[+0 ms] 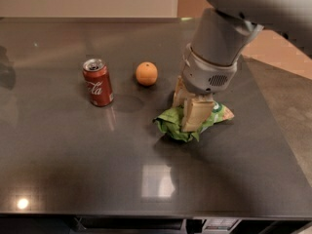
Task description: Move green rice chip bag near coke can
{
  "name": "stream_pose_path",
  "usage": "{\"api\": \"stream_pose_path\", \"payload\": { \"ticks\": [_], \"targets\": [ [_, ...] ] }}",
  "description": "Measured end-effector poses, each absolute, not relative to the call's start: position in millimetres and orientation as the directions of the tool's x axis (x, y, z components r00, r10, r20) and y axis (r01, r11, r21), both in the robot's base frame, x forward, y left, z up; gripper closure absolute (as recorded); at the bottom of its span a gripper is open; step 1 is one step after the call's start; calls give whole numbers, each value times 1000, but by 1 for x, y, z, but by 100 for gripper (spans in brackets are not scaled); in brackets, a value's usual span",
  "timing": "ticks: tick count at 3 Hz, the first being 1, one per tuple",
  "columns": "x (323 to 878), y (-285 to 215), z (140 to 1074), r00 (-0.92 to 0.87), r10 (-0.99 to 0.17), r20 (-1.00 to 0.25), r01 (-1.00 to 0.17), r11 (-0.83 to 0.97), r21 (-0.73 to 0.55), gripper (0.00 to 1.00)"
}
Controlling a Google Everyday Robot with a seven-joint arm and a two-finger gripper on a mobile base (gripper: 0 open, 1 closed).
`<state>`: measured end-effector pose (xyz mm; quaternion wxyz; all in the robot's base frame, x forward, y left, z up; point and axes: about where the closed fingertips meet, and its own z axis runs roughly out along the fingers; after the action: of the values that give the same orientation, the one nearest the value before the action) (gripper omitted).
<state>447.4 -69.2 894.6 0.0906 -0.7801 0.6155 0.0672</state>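
The green rice chip bag (170,123) is crumpled on the dark table, right of centre. My gripper (188,113) comes down from the upper right and is shut on the bag, with one tan finger (196,112) in front of it and the other behind. The bag's right end (220,113) sticks out past the fingers. The coke can (98,82) stands upright at the left, well apart from the bag, with a gap of bare table between them.
A round orange fruit (146,73) sits between the can and my gripper, slightly farther back. The dark glossy table (73,160) ends at a front edge at the bottom and a right edge beside my arm.
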Motion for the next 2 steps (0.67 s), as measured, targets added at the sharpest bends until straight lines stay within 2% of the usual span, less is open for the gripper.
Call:
{"api": "stream_pose_path", "payload": {
  "ticks": [2],
  "targets": [
    [472, -22, 911, 150, -962, -229, -987, -133, -89, 100]
  ]
}}
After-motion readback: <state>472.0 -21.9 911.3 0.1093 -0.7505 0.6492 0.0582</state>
